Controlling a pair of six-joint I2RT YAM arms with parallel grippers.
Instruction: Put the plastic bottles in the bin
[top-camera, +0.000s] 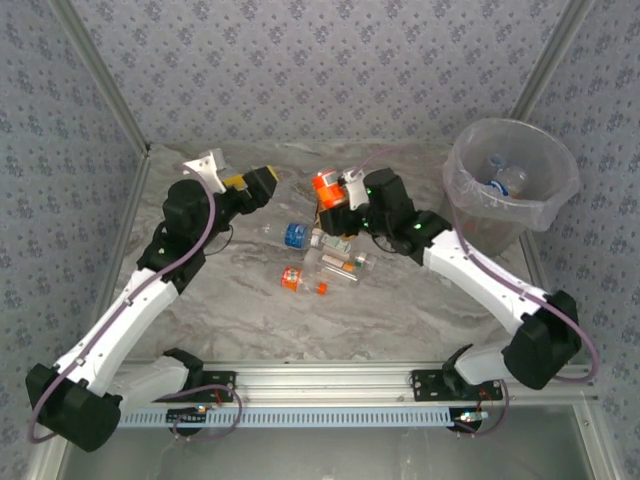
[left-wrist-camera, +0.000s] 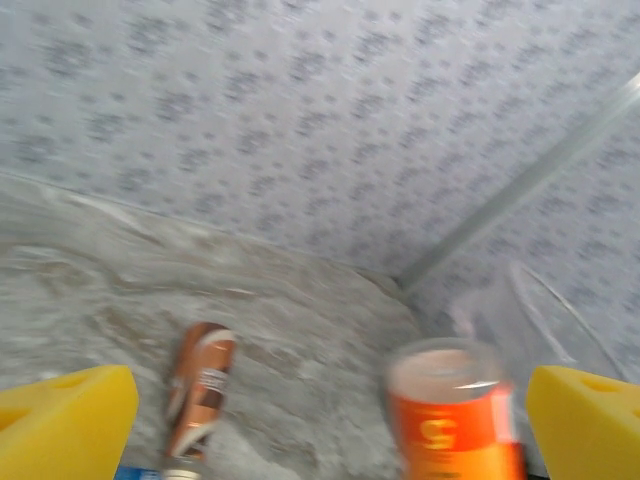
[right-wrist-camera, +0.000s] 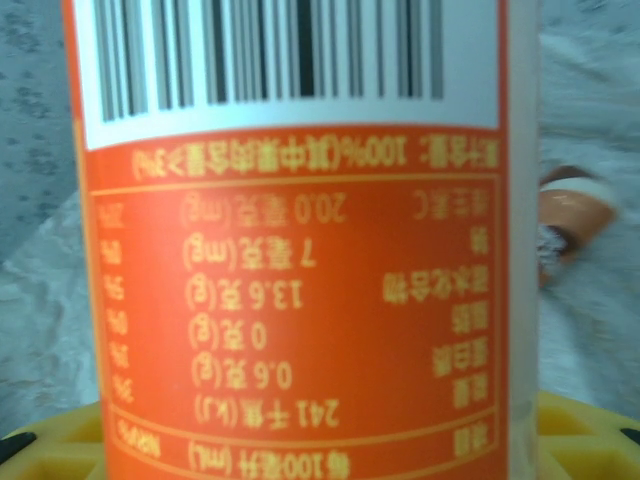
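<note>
Right tool (top-camera: 343, 197) is pinching the orange bottle (top-camera: 327, 190) across its label, bottle roughly upside down. It's at mid-back of the surface (top-camera: 250, 320), well left of the bin (top-camera: 548, 215). The bottle is clear of the surface. Yellow pads (right-wrist-camera: 580, 430) sit at one end of the label, so the hold is off-centre. Left tool (top-camera: 260, 184) is spread wide with nothing in it, pointed at the orange bottle.

Step, my read: carry to the bin and drop.
- Go up first, higher than the bin rim, then swing right.
- Keep the wrist level; an end grip on a slick label could let the bottle pivot.
- Stop over the middle of the opening, not the rim or liner, then let go.
- Route the forearm clear of the loose bottles (top-camera: 295, 236) at centre.
- Left tool can line up on the brown bottle (left-wrist-camera: 200, 385), lying on its side near the back.

Binned bottles (top-camera: 503, 178) are few, so most of the job is left.

Writing, right wrist view, upside down in frame:
- Barcode on a white panel, digits not readable.
- Yellow Chinese nutrition table on orange: 241 千焦(kJ), 0.6 克(g), 0 克(g), 13.6 克(g), 7 毫克(mg), 20.0 毫克(mg).
- Header 每100毫升(mL), an NRV% column, "100%" in the line above.
- No brand legible. Brown bottle's label too blurred.
</note>
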